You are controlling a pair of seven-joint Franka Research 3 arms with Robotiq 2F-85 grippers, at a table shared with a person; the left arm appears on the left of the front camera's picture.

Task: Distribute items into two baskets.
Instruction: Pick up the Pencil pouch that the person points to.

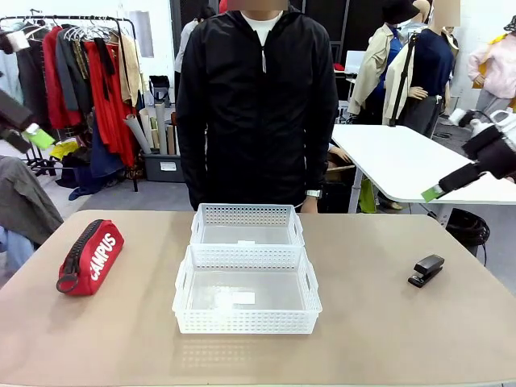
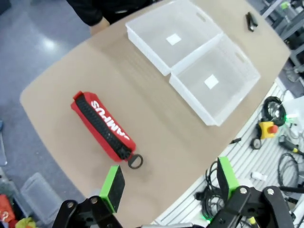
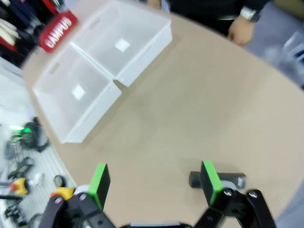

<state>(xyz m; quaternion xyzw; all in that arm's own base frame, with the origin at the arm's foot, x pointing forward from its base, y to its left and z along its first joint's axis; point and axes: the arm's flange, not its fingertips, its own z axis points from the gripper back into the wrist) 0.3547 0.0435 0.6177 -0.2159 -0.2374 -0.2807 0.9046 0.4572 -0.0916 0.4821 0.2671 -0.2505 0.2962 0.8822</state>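
Your left gripper point(image 2: 168, 179) and right gripper point(image 3: 156, 183) hover, jaws apart. The pouch point(image 1: 90, 256) lies by the table's point(image 1: 379, 330) left edge, the stapler point(image 1: 426, 269) by its right, and the baskets point(image 1: 246, 321) touch mid-table.

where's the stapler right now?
Front view: the stapler lies on the right side of the table, well clear of the near basket, with the open right claw raised above it.

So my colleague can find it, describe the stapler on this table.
Start at the tan table with two white baskets end to end in its middle. Look to the robot's right of them: the stapler lies alone there. It is small and black, unlike the bigger red pouch on the opposite side.
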